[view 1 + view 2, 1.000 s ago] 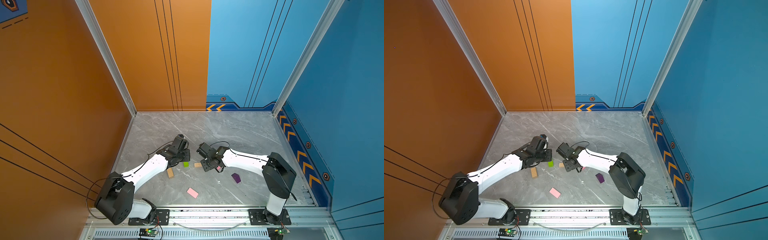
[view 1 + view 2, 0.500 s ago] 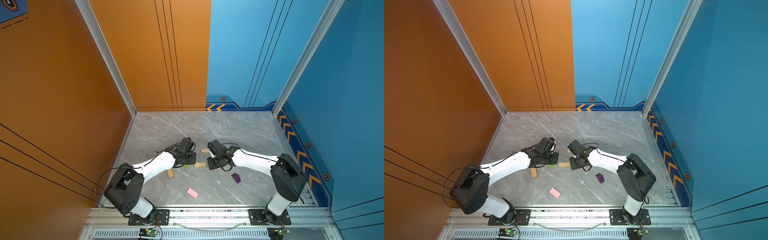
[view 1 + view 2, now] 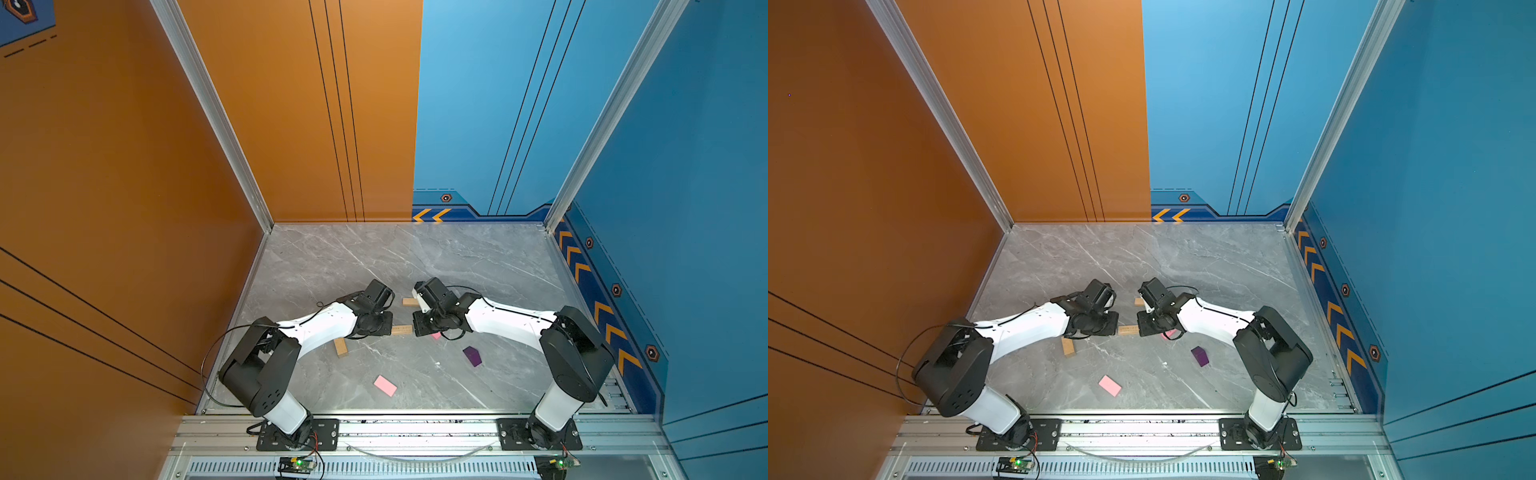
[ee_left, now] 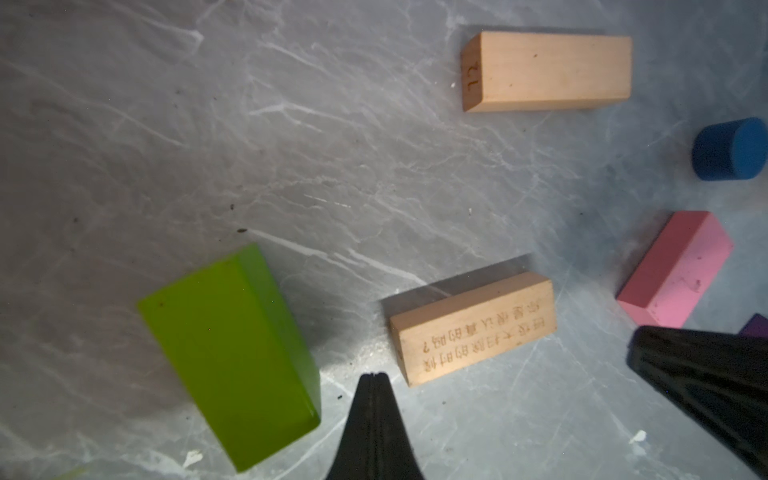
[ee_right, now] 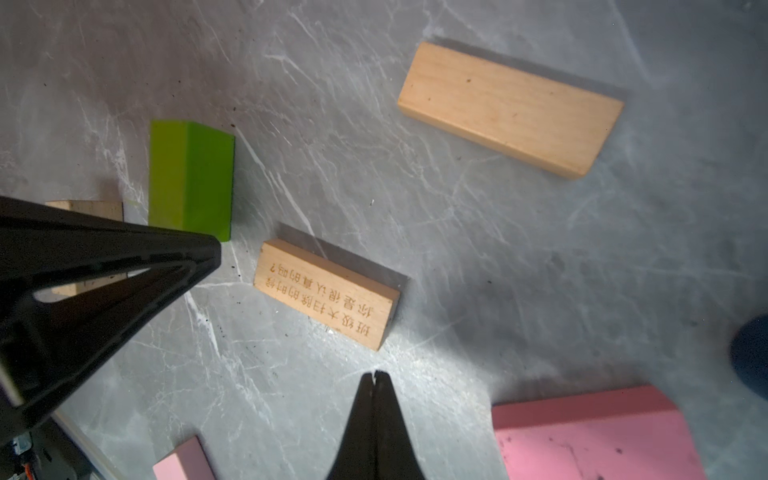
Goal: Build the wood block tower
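Grey marble-veined worktop (image 3: 374, 257), white streaks, dark specks. Orange wall (image 3: 124, 166) left and rear; blue wall (image 3: 685, 166) rear and right, chevron strip (image 3: 582, 266) at base. Tower pieces loose mid-worktop, lying flat, apart: lime-green bar (image 4: 228, 357), pink slab (image 3: 385, 385), purple peaked block (image 3: 472, 356) nearer front. Engraved tan bar (image 3: 402, 330) between left jaws and right jaws, both clenched, empty.

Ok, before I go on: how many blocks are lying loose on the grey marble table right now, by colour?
tan wooden bars: 3
lime-green bar: 1
pink slabs: 2
blue short cylinder: 1
purple peaked block: 1
Total: 8, none stacked yet.
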You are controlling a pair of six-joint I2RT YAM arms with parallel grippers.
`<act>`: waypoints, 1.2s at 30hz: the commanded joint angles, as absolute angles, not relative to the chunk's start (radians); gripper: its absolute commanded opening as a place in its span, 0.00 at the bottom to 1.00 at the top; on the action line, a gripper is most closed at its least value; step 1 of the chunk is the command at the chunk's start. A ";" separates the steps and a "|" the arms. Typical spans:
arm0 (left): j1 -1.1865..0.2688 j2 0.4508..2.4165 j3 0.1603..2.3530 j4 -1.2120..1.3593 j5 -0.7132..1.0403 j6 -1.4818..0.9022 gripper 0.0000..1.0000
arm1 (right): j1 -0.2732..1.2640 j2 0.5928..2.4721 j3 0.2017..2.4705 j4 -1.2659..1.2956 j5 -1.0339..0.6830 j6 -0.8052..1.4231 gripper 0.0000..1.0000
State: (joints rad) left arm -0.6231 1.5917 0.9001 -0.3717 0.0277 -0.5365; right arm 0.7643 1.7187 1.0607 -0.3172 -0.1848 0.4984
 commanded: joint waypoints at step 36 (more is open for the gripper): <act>-0.672 1.756 1.013 -0.408 0.055 -0.551 0.00 | 0.716 1.825 1.023 -0.236 -0.269 0.541 0.00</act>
State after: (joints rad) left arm -0.6548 1.7309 0.9916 -0.3859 0.0349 -0.5442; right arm 0.7189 1.8202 1.0393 -0.2485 -0.2520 0.5251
